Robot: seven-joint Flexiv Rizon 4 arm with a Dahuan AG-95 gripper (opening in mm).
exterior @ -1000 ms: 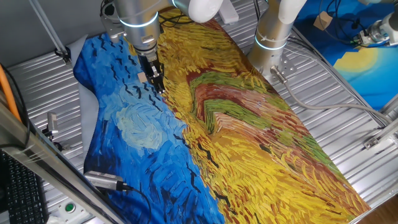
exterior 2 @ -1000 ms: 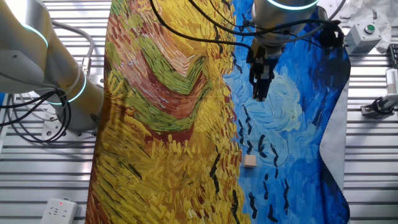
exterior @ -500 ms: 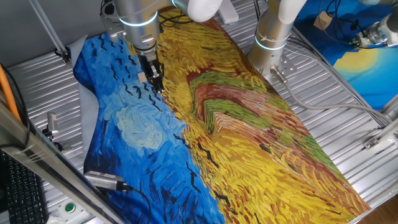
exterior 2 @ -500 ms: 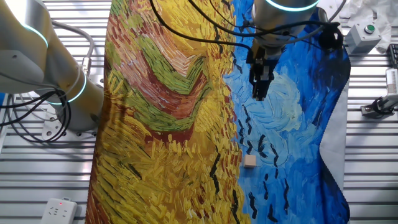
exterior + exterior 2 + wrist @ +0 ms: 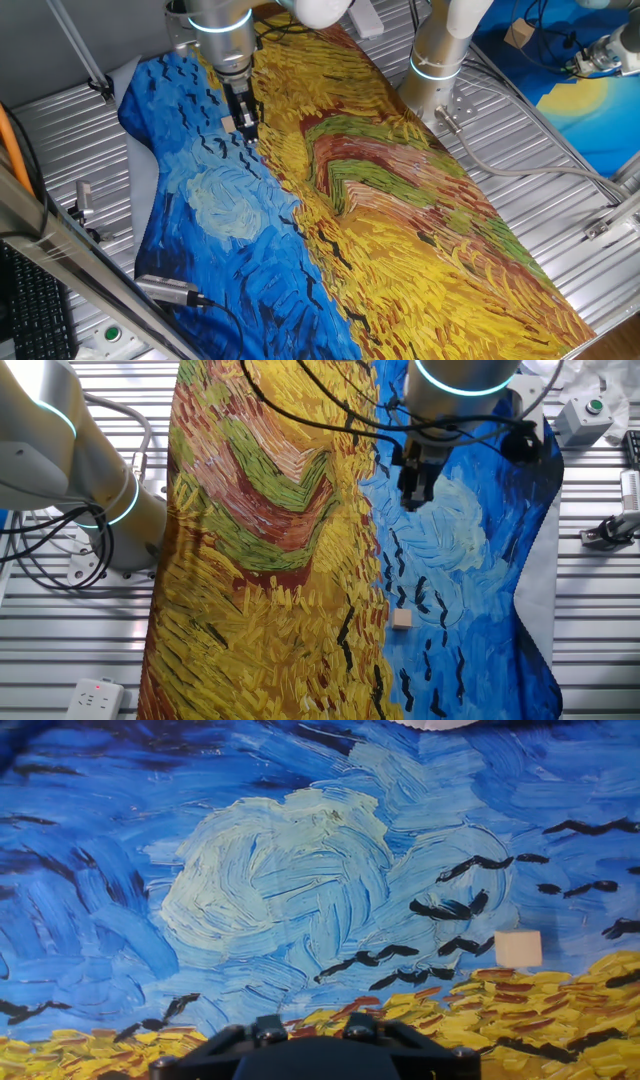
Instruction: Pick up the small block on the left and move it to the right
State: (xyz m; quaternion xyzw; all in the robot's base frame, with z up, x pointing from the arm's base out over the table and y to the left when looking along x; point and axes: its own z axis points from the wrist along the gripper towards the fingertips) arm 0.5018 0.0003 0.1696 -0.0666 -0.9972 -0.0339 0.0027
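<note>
**Approach step — block not yet grasped**

Gripper (image 5: 412, 492) hovers above the blue part of the painted cloth (image 5: 270, 560), holding nothing; can't tell how wide the fingers are. Small block (image 5: 402, 619) sits on the cloth by the blue/yellow border, well apart from the gripper. In hand view the block (image 5: 518, 948) is off to the right. Next, in my judgement: shift over it, lower, straddle, close.

one small block (image 5: 402, 619), one painted cloth (image 5: 280, 560), one pincer (image 5: 410, 493)
</note>
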